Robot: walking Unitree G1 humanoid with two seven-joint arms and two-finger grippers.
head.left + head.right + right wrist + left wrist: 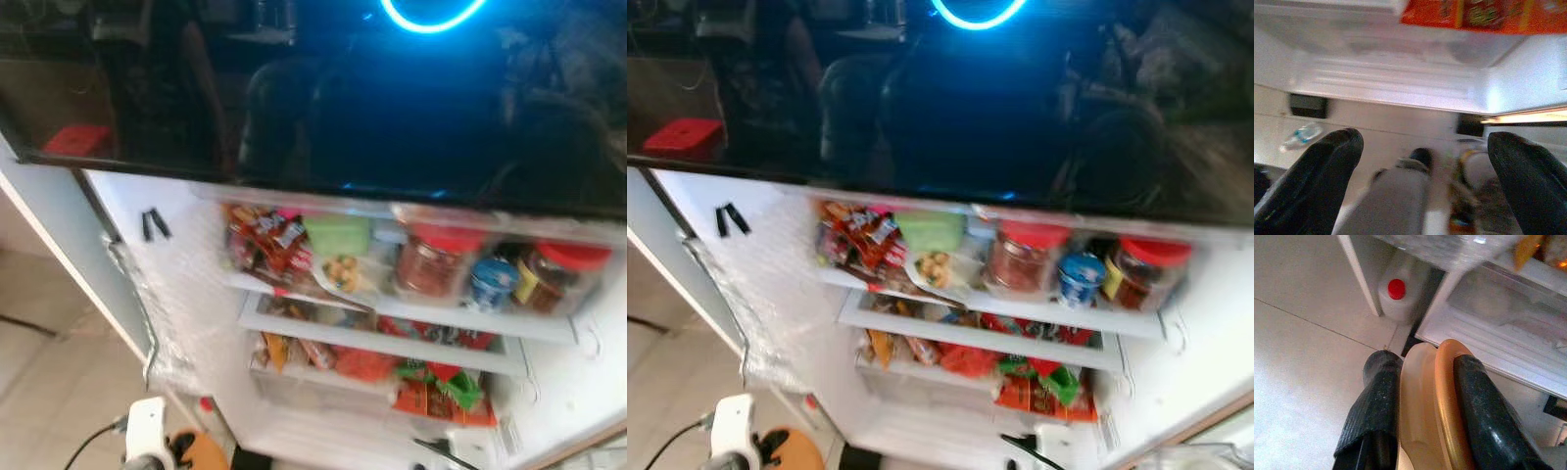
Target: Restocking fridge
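My left hand (1420, 406) is closed on a flat, round container with an orange lid (1437, 401), low before the open fridge (549, 392), near a red-capped jug (1397, 296) on the floor. The fridge shelves (402, 313) already carry snack packets (269, 240) and red-lidded jars (431, 257). I judge the container is not yet placed. My right hand (1425, 171) is wide open and empty, low by the fridge.

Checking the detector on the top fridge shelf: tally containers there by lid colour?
Red-lidded jars: 2
Blue-lidded tub: 1
Green box: 1
Total: 4
Snack packets at the shelf's left end are too blurred to count.
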